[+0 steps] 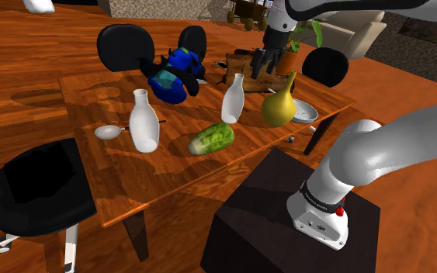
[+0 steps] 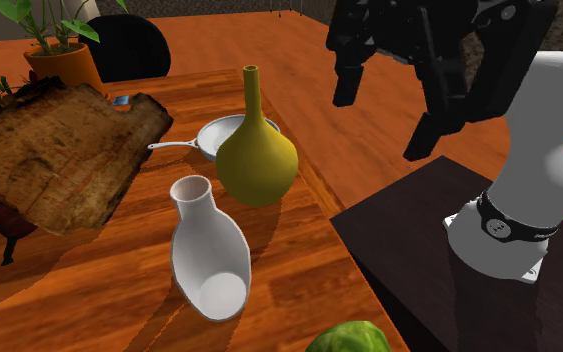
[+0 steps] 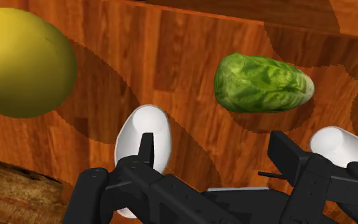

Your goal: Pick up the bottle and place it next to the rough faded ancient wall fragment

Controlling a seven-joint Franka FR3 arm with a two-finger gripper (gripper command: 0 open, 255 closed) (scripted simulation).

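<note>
I log the rectangular reddish-brown table as wood, strong grain, polished glossy. Small white bottle: smooth, soft sheen, material not clear to me. Yellow gourd-shaped vase: smooth, satin. Brown slab-like wall fragment: rough, cracked, faded, with ragged dark edges. Green lettuce head: crinkled, matt. Grey frying pan: metallic look. Black two-finger gripper: matt.

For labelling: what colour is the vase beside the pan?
Vase is mustard yellow; second exterior view.
</note>
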